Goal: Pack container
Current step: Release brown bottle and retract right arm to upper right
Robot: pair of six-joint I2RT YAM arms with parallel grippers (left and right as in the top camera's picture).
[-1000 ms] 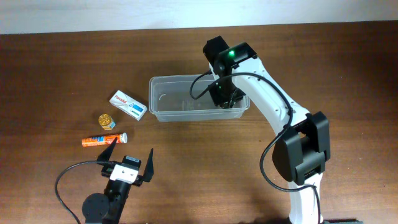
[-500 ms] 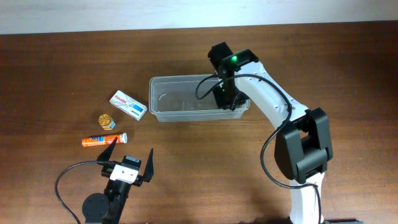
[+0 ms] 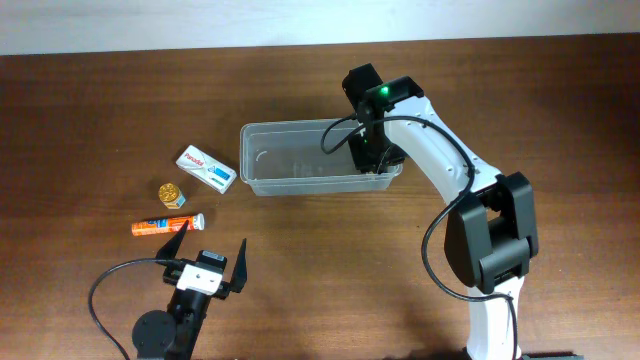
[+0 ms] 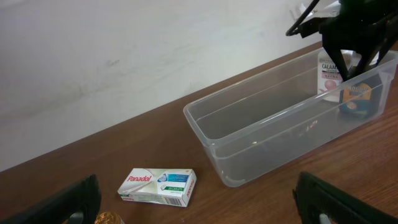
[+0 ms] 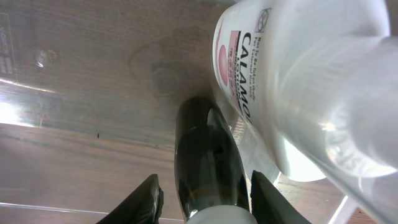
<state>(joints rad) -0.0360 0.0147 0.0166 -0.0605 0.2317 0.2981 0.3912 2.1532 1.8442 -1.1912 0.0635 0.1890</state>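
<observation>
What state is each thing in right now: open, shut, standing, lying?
Container: lidless, on the table.
Calamine bottle: upright, inside the tub.
Panadol carton: lying flat.
Orange tube: lying down.
Left gripper: open, empty.
Right gripper: at the bottle, grip unclear.

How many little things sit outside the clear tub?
3: a white-and-blue box beside the clear tub, a gold jar by the box, an orange tube just past that. None look hidden.

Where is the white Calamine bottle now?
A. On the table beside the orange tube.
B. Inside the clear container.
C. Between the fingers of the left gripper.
B: the left wrist view shows the Calamine bottle inside the container, at the end where the right gripper is.
</observation>
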